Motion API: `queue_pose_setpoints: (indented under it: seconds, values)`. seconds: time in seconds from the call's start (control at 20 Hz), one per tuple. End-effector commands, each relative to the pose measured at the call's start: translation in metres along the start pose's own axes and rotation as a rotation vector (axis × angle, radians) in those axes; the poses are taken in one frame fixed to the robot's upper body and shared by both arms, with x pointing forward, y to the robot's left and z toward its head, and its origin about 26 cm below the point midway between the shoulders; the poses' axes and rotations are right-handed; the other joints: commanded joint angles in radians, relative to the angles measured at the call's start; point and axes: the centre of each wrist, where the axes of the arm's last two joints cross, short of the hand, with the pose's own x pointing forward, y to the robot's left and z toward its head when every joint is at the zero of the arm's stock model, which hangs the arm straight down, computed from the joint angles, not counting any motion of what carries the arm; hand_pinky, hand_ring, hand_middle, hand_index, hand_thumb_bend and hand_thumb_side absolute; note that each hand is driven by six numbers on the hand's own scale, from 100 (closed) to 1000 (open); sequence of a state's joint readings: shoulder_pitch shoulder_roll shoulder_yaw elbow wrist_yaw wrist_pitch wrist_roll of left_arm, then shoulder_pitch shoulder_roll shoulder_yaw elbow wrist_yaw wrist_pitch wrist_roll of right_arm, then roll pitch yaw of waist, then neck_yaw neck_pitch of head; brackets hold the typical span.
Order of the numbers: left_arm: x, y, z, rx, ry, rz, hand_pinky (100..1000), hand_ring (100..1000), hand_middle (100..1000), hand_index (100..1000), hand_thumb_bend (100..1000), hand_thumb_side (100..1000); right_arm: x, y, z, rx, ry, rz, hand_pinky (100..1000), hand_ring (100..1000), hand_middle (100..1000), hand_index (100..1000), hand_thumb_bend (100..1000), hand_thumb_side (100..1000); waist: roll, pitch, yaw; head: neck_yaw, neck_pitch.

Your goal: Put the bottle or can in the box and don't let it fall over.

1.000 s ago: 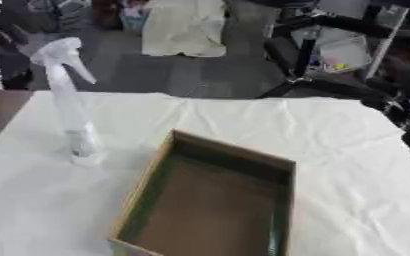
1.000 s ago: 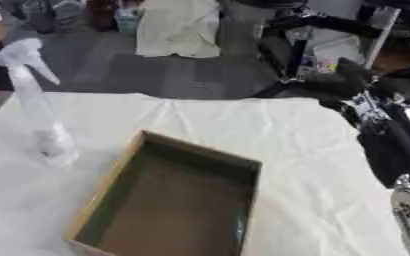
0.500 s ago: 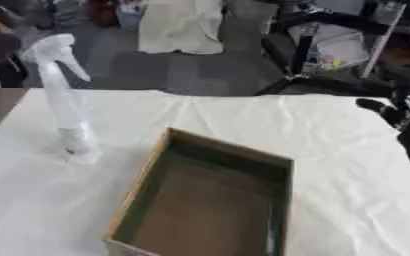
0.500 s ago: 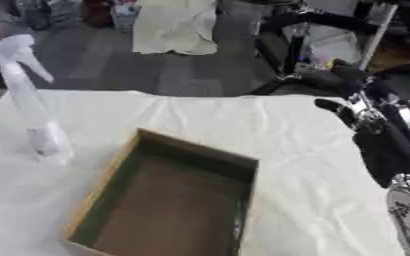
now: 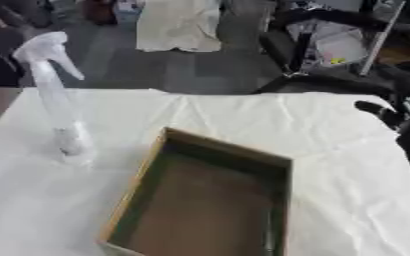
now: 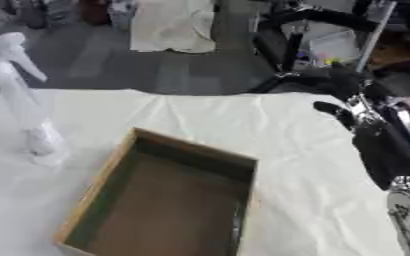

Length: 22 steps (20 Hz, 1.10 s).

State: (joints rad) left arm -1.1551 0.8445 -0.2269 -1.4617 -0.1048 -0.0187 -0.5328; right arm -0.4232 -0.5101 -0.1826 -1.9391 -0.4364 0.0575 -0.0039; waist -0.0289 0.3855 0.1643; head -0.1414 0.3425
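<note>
Your right hand (image 6: pixel 341 114) hovers over the counter's (image 5: pixel 348 190) far right side; its fingers are open. Well to its left, the clear spray bottle (image 5: pixel 58 100) stands upright on the white cloth (image 6: pixel 305 200), with the open cardboard box (image 5: pixel 204 200) lying between bottle and hand, nearer you.

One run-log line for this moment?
spray bottle: upright on cloth, left of box | box: empty | right hand: away from bottle
</note>
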Motion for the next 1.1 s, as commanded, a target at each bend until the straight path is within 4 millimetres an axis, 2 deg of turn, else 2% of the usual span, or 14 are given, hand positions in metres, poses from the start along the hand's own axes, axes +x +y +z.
queue_pose_setpoints:
  seconds: [0.05,0.25,1.1]
  values:
    - [0.0032,0.0148,0.0037,0.040,0.003,-0.028,783,814,894,845,277,649,0.0098,-0.0026,-0.0054,0.022,-0.027,0.035,818,886,976,784,105,478,0.003,-0.017,-0.002,0.005,-0.028]
    - [0.0007,0.0153,0.0033,0.062,0.006,-0.035,803,847,913,848,295,626,0.0097,-0.0021,-0.0059,0.028,-0.025,0.034,818,886,976,785,100,484,0.003,-0.012,-0.004,0.005,-0.035]
    - [-0.0056,0.0130,0.0000,0.097,0.008,-0.041,801,842,905,861,318,630,0.0107,-0.0009,-0.0085,0.052,-0.027,0.033,819,888,980,784,100,503,0.000,0.016,-0.012,0.015,-0.047]
